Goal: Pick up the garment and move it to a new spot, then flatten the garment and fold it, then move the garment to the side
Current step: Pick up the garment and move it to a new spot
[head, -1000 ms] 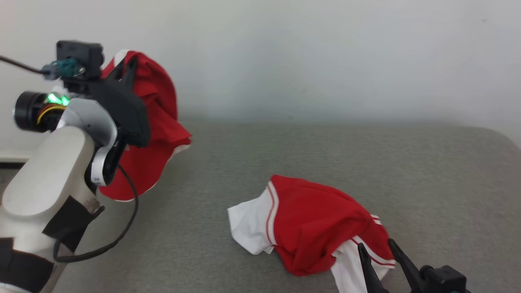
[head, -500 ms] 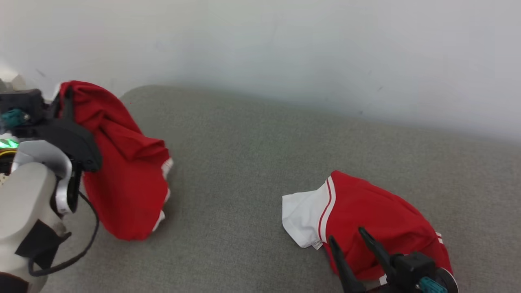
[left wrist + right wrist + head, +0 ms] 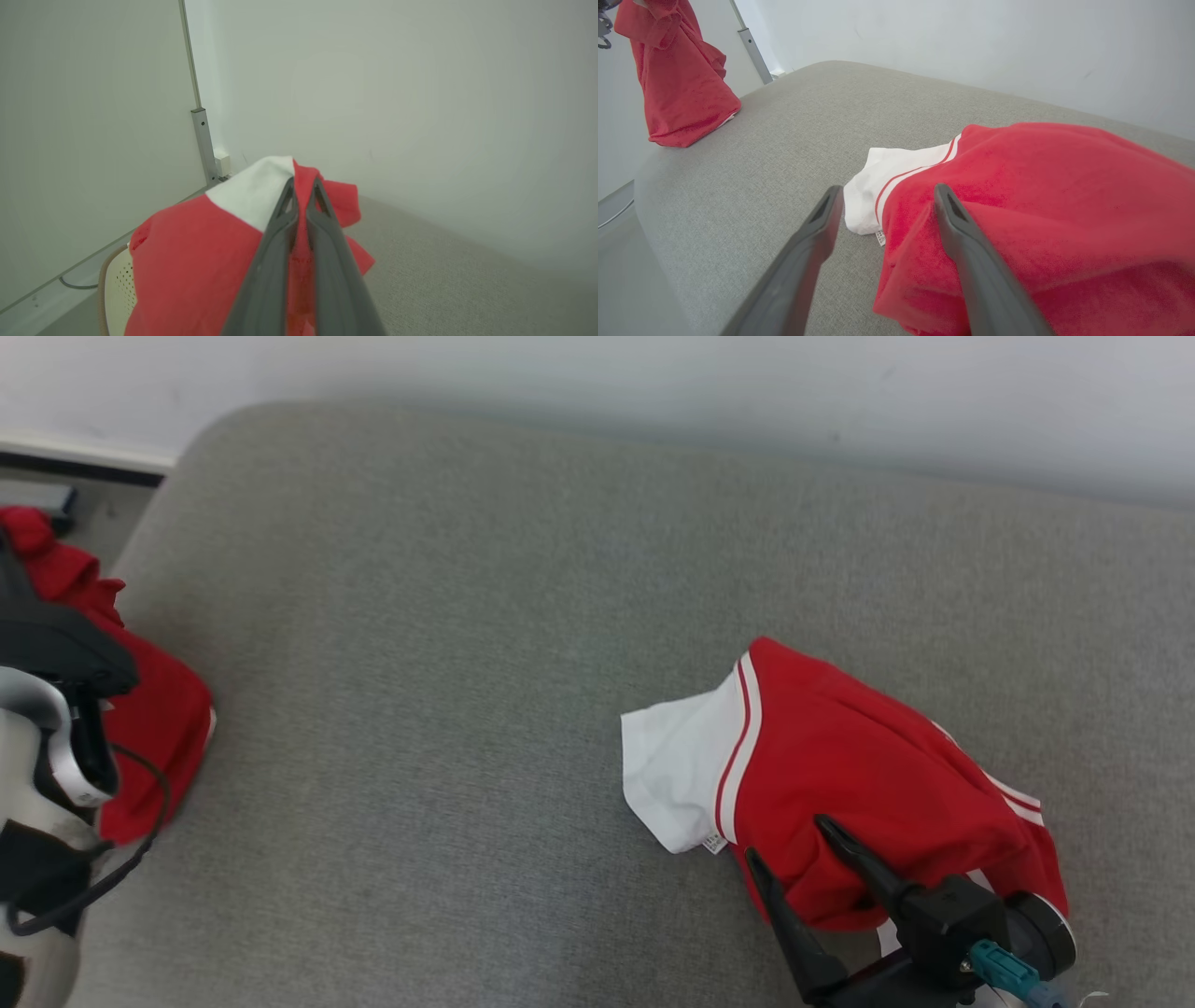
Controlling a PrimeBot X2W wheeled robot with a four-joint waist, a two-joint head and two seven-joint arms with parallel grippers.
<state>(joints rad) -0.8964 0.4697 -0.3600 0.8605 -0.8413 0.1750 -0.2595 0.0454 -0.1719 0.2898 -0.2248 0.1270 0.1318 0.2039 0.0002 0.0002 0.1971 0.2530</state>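
A red garment with white trim [image 3: 154,728] hangs at the left edge of the head view, held up by my left arm. In the left wrist view my left gripper [image 3: 303,181] is shut on a bunch of this red and white cloth [image 3: 196,252]. From the right wrist view the hanging garment [image 3: 677,84] has its lower end at the grey surface's left edge. A second red garment with a white striped part [image 3: 840,784] lies crumpled on the surface at the right. My right gripper [image 3: 786,838] stands open at its near edge, one finger [image 3: 957,219] against the red cloth.
The grey padded surface [image 3: 467,616] has a rounded far-left corner, with floor beyond it. A white wall runs along the back. A metal post [image 3: 204,140] stands by the wall, and a cream perforated container [image 3: 119,289] sits below the held garment.
The head camera has swung and tipped down, so the whole picture shifted. My left gripper keeps its hold on the hanging garment. My right gripper has come up to the lying garment's near edge.
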